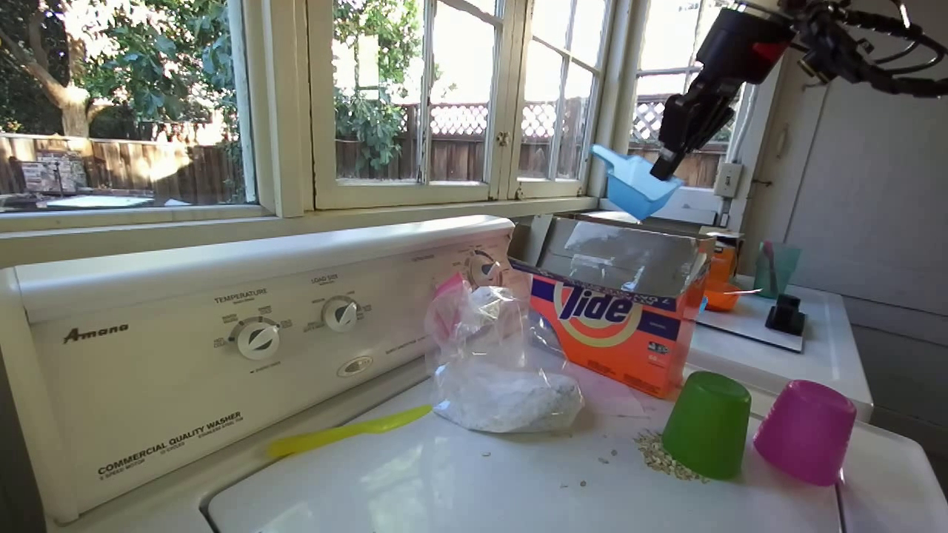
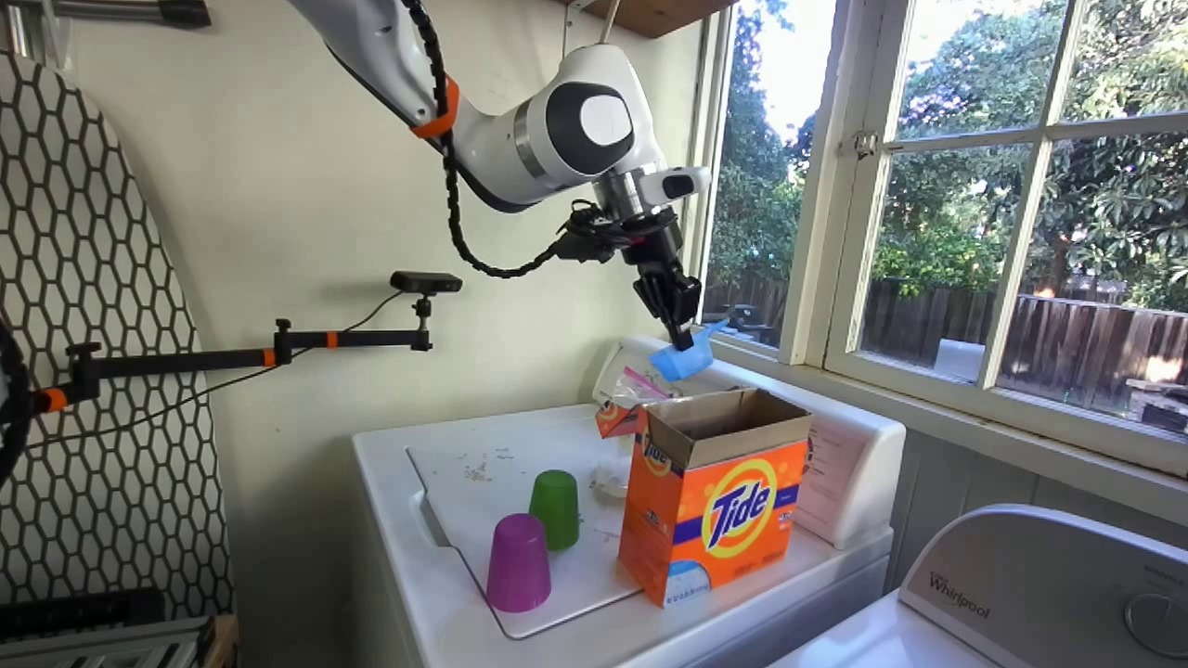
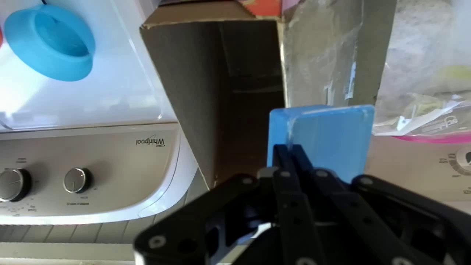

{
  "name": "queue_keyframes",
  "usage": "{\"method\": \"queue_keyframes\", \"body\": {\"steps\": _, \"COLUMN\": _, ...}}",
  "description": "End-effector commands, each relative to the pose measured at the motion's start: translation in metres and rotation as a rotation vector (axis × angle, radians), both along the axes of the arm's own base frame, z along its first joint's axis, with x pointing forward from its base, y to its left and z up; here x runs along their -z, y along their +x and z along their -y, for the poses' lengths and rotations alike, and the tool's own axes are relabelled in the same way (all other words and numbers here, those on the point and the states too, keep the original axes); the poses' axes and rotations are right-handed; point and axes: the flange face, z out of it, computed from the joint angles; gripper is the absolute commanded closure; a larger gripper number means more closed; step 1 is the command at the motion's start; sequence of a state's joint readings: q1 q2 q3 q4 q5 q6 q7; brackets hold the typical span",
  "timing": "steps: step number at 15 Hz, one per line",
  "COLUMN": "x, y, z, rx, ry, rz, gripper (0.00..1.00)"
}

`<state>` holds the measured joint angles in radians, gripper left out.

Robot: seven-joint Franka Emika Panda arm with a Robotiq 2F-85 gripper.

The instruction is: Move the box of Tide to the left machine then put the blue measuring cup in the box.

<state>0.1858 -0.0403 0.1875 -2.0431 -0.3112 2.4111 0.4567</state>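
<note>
Standing on the left machine (image 1: 274, 377), the Tide box (image 2: 715, 510) appears placed; fingers (image 3: 286, 184) pinch the blue measuring cup (image 3: 327, 138), insertion outstanding.

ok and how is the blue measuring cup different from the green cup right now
The blue measuring cup is held in the air by the pincer; the green cup stands mouth-down on the washer. The blue measuring cup is squarish with a handle; the green cup is round, with no handle in sight. Both look like plastic.
</note>
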Motion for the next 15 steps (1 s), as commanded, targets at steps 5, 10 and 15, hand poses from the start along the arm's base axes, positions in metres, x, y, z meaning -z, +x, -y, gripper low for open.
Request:
{"method": "queue_keyframes", "body": {"steps": 5, "x": 0.008, "y": -0.004, "z": 0.025, "rx": 0.118, "ry": -0.025, "rz": 0.028, "gripper": 0.99}}
{"method": "queue_keyframes", "body": {"steps": 10, "x": 0.016, "y": 0.000, "z": 0.035, "rx": 0.159, "ry": -0.030, "rz": 0.019, "gripper": 0.99}}
{"method": "queue_keyframes", "body": {"steps": 15, "x": 0.021, "y": 0.002, "z": 0.039, "rx": 0.186, "ry": -0.034, "rz": 0.015, "gripper": 0.70}}
